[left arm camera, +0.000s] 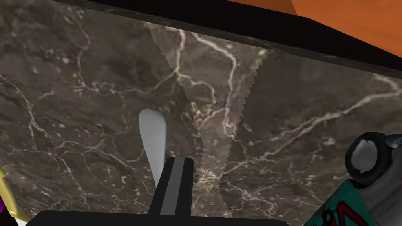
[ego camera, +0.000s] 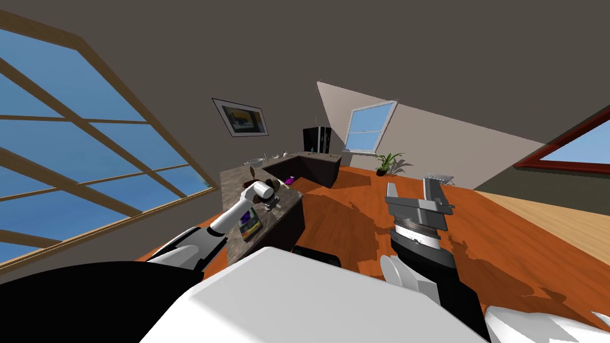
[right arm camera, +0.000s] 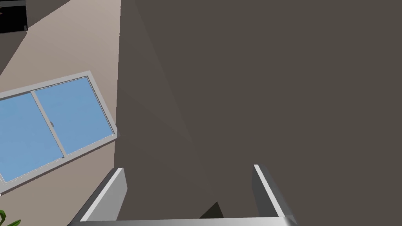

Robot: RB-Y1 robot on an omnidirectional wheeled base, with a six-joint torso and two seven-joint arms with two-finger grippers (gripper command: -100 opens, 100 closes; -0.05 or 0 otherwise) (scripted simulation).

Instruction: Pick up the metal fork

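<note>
The left gripper (ego camera: 271,199) is stretched over the marble counter (left arm camera: 78,78). Its fingers are pressed together above the fork (left arm camera: 152,133), not around it, and the pale rounded handle shows beside the tips. The steep downward approach is judged to suit a flat thing lying on stone. The fork is not clear of the counter. A teal container (left arm camera: 365,164) sits near, untouched. The right gripper (ego camera: 411,186) is held high, fingers spread, out of the working arm's way.

One fork (left arm camera: 152,133), one marble counter (left arm camera: 306,117).
</note>
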